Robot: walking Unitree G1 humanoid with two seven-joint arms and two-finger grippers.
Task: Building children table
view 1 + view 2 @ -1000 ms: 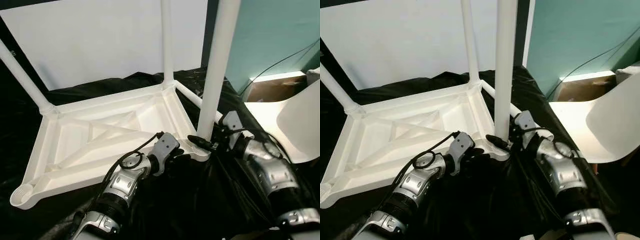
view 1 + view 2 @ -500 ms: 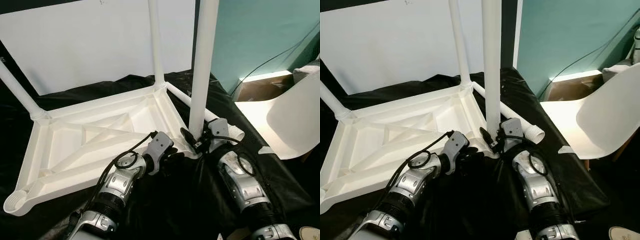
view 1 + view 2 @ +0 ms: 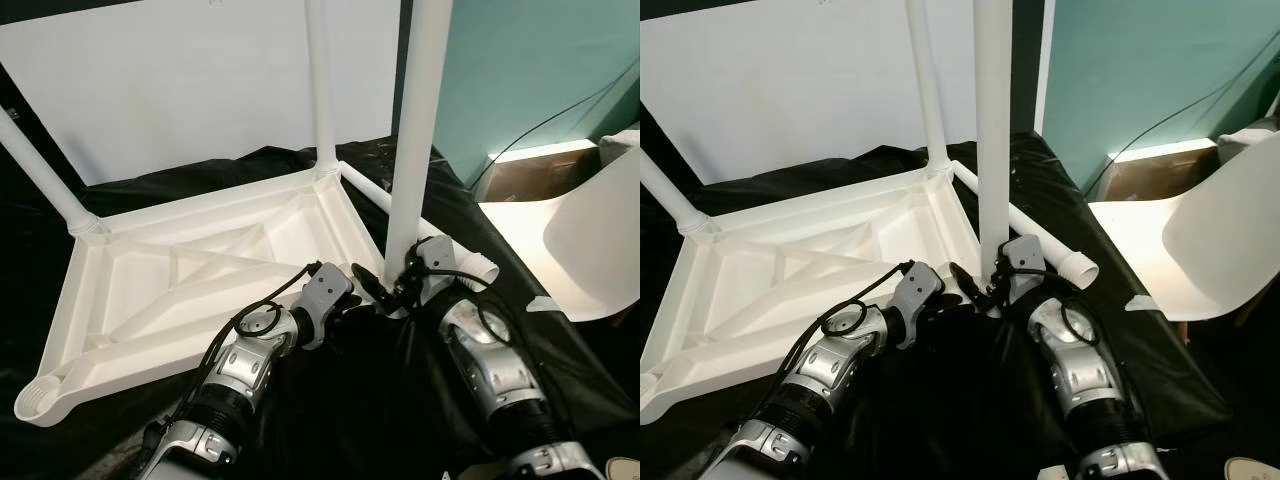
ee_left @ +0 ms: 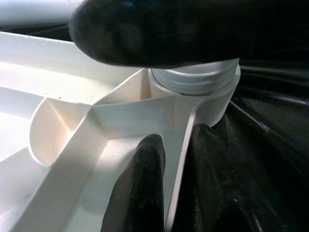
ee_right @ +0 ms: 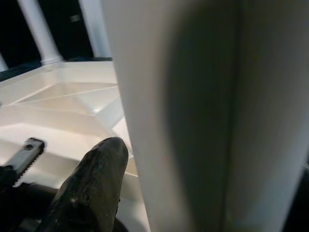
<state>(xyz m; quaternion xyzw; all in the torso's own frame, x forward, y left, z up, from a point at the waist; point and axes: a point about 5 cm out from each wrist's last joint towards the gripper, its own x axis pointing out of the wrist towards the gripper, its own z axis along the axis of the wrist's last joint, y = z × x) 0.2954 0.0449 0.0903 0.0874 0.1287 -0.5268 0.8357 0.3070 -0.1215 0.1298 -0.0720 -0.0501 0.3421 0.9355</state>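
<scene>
Screwing this leg point(image 3: 418, 150) in: right gripper point(image 3: 400, 285) pinches its base, left gripper point(image 4: 166, 193) clamps the tabletop point(image 3: 200, 290) rim; I'd keep it plumb.

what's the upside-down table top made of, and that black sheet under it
The table top looks like moulded white plastic, matte: ribbed underside, cast corner sockets, threaded collar at the leg. The black sheet seems thin glossy plastic film, wrinkled with sharp highlights, though coated fabric is possible.
</scene>
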